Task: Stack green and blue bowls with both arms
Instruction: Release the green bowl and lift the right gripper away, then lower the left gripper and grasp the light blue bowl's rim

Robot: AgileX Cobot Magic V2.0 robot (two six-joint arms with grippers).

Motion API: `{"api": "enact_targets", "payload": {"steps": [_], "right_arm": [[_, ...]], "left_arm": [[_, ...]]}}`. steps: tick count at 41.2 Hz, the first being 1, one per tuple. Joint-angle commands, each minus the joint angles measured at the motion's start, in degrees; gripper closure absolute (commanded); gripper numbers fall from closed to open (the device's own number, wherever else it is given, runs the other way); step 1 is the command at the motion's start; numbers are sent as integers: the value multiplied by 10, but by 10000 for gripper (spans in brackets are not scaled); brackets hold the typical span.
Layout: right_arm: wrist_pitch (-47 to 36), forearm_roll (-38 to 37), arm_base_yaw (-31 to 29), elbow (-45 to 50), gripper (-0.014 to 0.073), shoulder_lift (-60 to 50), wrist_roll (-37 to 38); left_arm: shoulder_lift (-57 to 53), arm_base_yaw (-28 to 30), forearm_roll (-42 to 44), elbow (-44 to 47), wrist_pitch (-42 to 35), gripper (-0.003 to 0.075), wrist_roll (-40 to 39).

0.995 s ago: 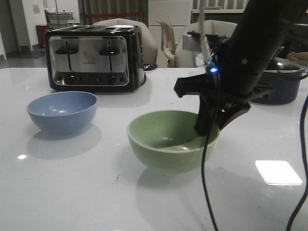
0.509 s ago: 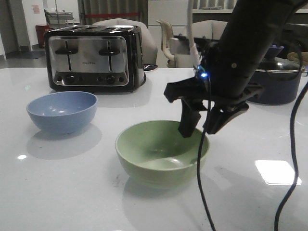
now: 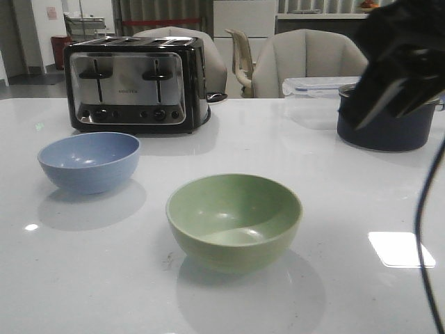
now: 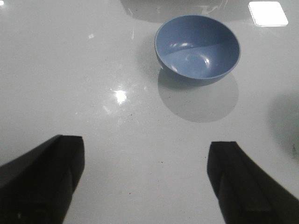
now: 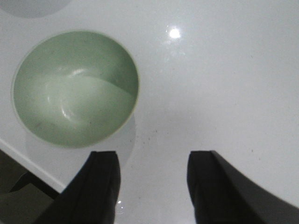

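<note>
The pale green bowl (image 3: 233,217) stands upright on the white table (image 3: 348,181) at the front centre. The dusty blue bowl (image 3: 89,160) stands upright to its left, apart from it. My right arm (image 3: 398,62) is a blurred dark shape high at the right, well clear of the green bowl. In the right wrist view my right gripper (image 5: 153,158) is open and empty above bare table, beside the green bowl (image 5: 74,88). In the left wrist view my left gripper (image 4: 145,144) is open and empty, with the blue bowl (image 4: 197,46) some way ahead of it.
A black-and-chrome toaster (image 3: 132,82) stands behind the blue bowl. A dark navy pot (image 3: 389,122) and a clear plastic box (image 3: 313,90) stand at the back right. A black cable (image 3: 424,229) hangs down at the right edge. Chairs stand beyond the table.
My right gripper slid the green bowl a little left, let go of its rim and pulled up and away to the right. The blue bowl has not moved.
</note>
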Motion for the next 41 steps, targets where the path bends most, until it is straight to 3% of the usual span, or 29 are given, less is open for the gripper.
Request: {"api": "enact_targets", "payload": {"steps": [1, 10, 27, 41], "right_arm": [[-19, -6, 0, 19, 142, -56, -9], [-18, -6, 0, 58, 142, -116, -9], [-18, -3, 0, 58, 142, -117, -8], [-18, -3, 0, 58, 142, -117, -8]], "left_arm": [[33, 1, -11, -37, -36, 138, 2], [136, 1, -13, -102, -26, 138, 2], [372, 1, -15, -253, -24, 138, 13], [552, -42, -16, -382, -22, 138, 15]]}}
